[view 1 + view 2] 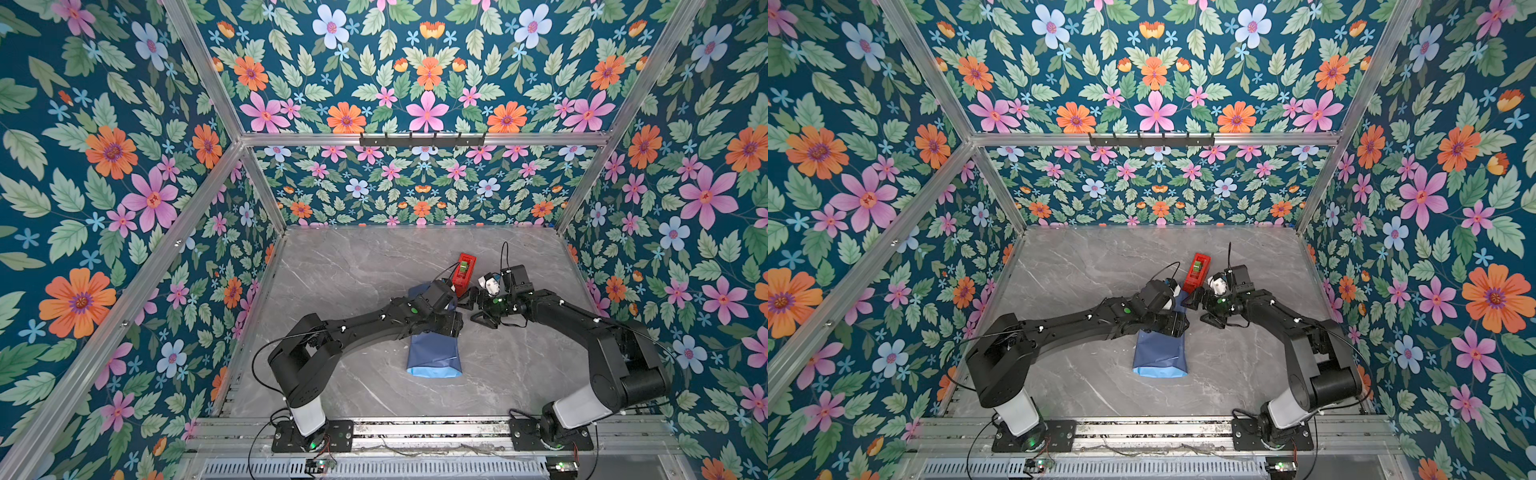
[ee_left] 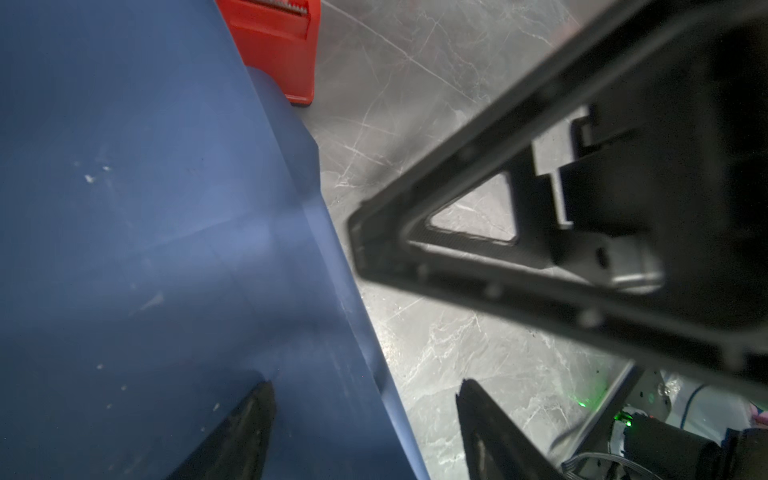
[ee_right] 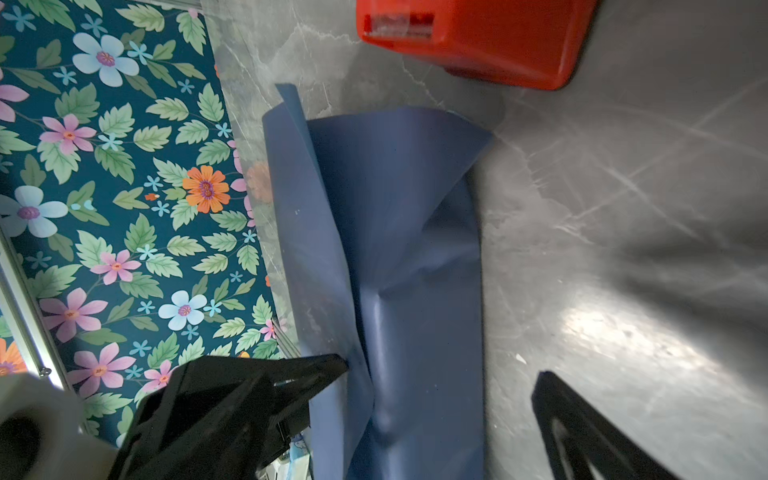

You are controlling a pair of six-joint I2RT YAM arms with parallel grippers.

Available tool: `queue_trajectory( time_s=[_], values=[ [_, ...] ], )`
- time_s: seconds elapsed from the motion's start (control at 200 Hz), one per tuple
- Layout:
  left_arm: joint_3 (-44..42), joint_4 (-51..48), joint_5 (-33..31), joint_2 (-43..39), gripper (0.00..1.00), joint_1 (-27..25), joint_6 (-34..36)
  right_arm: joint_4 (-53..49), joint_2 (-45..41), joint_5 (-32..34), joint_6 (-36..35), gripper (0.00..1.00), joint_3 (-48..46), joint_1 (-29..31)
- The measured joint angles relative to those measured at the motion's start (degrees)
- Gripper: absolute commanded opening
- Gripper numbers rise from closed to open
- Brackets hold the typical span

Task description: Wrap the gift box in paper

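Grey marbled tabletop (image 1: 353,270) bears the creased slate-blue paper sheet (image 1: 434,353) mid-table, folded over the hidden gift box (probably light, limp, tear-prone), best pinched at its loose flap beside the red plastic tape dispenser (image 1: 465,272); left gripper (image 2: 365,384) and right gripper (image 3: 442,368) gape, clamping nothing.

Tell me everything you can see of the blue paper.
The paper is folded into a long narrow bundle lying on the marble table, dark slate-blue outside with a light sky-blue band at its near end. It looks matte, creased and dented. Its far end flares open in loose curled flaps just short of the red tape dispenser. The left arm crosses its middle; the open left hand straddles one long edge, and the open right hand brackets the far part. What it wraps is hidden.
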Motion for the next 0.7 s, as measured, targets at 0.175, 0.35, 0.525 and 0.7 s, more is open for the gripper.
queue_trajectory(
  time_s=[0.175,0.35,0.525,0.7],
  values=[
    [-0.11,0.02,-0.04,0.00,0.73,0.00,0.00,0.68,3.34,-0.55,-0.02,0.96,0.39,1.57],
    [-0.13,0.07,-0.04,-0.15,0.73,0.00,0.00,1.01,6.32,0.04,-0.44,0.91,0.28,1.73],
    [0.31,-0.11,-0.07,-0.35,0.73,0.00,0.02,1.88,6.54,-0.17,-1.33,0.88,-0.33,1.66],
    [1.29,-1.29,-0.09,-0.35,0.74,0.00,0.00,3.19,6.08,-0.09,-1.92,0.85,-1.40,1.73]
  ],
)
